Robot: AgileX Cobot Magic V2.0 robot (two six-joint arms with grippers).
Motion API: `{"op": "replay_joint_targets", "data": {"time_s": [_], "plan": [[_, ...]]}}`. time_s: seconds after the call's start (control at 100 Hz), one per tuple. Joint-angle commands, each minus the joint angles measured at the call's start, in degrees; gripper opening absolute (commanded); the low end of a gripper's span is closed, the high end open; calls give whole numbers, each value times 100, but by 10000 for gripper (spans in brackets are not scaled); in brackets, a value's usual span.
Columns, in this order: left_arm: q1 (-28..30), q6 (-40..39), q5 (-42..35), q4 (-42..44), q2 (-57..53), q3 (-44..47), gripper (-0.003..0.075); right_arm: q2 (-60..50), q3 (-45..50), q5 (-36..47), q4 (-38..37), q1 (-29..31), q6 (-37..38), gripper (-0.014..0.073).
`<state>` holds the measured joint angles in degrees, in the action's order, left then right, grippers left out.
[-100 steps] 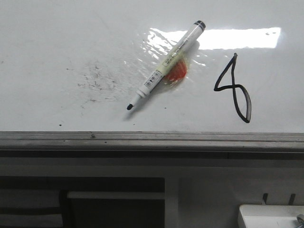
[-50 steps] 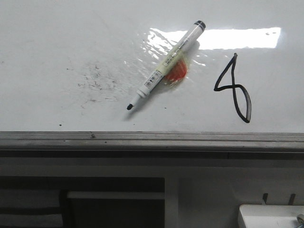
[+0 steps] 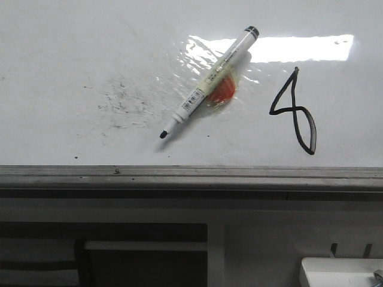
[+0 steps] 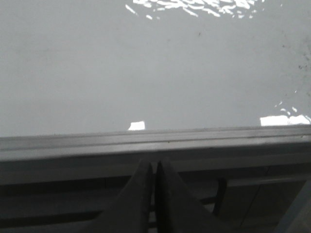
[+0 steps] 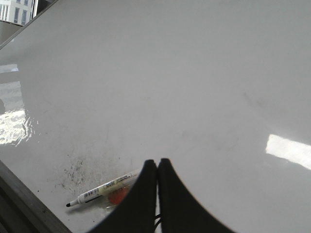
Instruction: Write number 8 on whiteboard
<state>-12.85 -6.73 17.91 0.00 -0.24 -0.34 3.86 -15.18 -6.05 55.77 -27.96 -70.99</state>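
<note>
The whiteboard (image 3: 72,54) is glossy white with a grey metal edge rail (image 3: 191,177). The number 8 (image 3: 295,110) is a thin slanted black figure at the right, like a 4 with a narrow lower loop. An uncapped marker (image 3: 209,82) lies loose at the middle, tip toward the rail, over an orange-red spot (image 3: 222,92). Neither gripper shows in the front view. My left gripper (image 4: 153,165) is shut and empty, below the rail (image 4: 155,143). My right gripper (image 5: 157,162) is shut and empty above the board (image 5: 194,73), with the marker (image 5: 102,188) partly hidden behind its fingers.
Faint black specks (image 3: 122,104) smudge the board left of the marker. Bright glare (image 3: 299,48) lies along the upper right. Below the rail are a dark shelf opening (image 3: 143,257) and a white box corner (image 3: 341,272) at the lower right.
</note>
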Motion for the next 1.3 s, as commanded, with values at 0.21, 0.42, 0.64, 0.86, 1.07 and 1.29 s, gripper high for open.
{"op": "replay_joint_targets", "data": {"time_s": [0.21,0.42,0.64,0.86,1.07,1.29], "plan": [[22,-78,-77,0,-145,221,-20,58,-127,307,90,26,15,-64],[22,-78,-77,0,-145,221,-20,58,-127,307,90,26,15,-64],[22,-78,-77,0,-145,221,-20,58,-127,307,90,26,15,-64],[22,-78,-77,0,-145,221,-20,58,-127,307,90,26,15,-64],[22,-78,-77,0,-145,221,-20,58,-33,389,-1434,255,15,-64],[22,-78,-77,0,-145,221,-20,39,705,605,-4951,1259,3999,-64]]}}
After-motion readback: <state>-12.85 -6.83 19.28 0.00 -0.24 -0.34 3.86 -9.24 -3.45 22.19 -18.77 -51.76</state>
